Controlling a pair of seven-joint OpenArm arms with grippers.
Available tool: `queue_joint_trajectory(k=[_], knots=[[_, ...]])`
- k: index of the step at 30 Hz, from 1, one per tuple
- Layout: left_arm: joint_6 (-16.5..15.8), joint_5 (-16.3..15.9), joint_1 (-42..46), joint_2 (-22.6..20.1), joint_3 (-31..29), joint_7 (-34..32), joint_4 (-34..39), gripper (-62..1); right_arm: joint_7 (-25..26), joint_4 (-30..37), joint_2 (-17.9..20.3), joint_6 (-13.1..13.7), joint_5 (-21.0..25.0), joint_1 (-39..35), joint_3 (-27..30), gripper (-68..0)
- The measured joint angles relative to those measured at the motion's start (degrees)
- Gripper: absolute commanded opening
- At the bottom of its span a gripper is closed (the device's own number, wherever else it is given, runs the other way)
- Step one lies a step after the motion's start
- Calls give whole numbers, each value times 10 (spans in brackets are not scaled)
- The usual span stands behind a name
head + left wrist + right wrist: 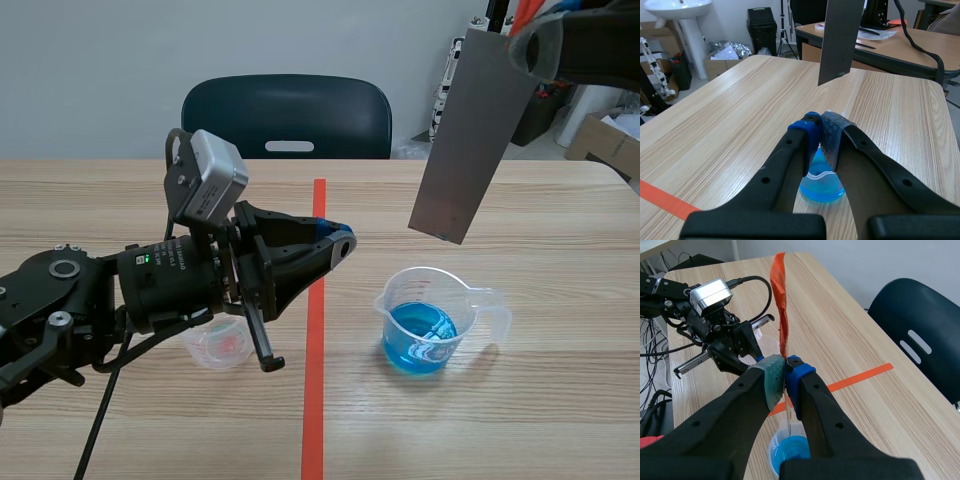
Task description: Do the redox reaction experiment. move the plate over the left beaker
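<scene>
- Hanging in the upper right of the scene view, the plate (468, 140) is a grey metal strip pinched at its top end by the right gripper (535, 48). The wrist view of that gripper shows both pads pressed flat against the strip.
- The plate's long axis is nearly upright, leaning so that its free lower end points down and to the left. That end is in the air above the blue beaker (428, 322), well clear of its rim, in the lower right of centre.
- The left beaker (222, 347), small and clear with a pinkish tint inside, sits in the lower left. It is across the orange tape line (316, 330) from the plate and partly hidden behind the left arm.
- From the plate's lower end the target lies down and well to the left, on the other side of the tape.
- The left gripper (338, 243) is in the middle of the frame with its fingers closed together on nothing. It is raised over the table (560, 400) between the two beakers.
- The left arm is much nearer the left beaker, but the right arm holds the plate. I judge that the sideways carry will have to pass over or behind the left gripper, and a low swing could clip it.
</scene>
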Motion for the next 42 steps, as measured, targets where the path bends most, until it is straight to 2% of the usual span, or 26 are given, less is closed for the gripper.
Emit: queue_joint_trajectory(k=[37,42], knots=[[0,0,0,0,0,0,0,-581,2,0,0,0,0,0,0,-669],[-1,-2,8,-17,0,-5,4,-581,-12,0,0,0,0,0,0,-669]])
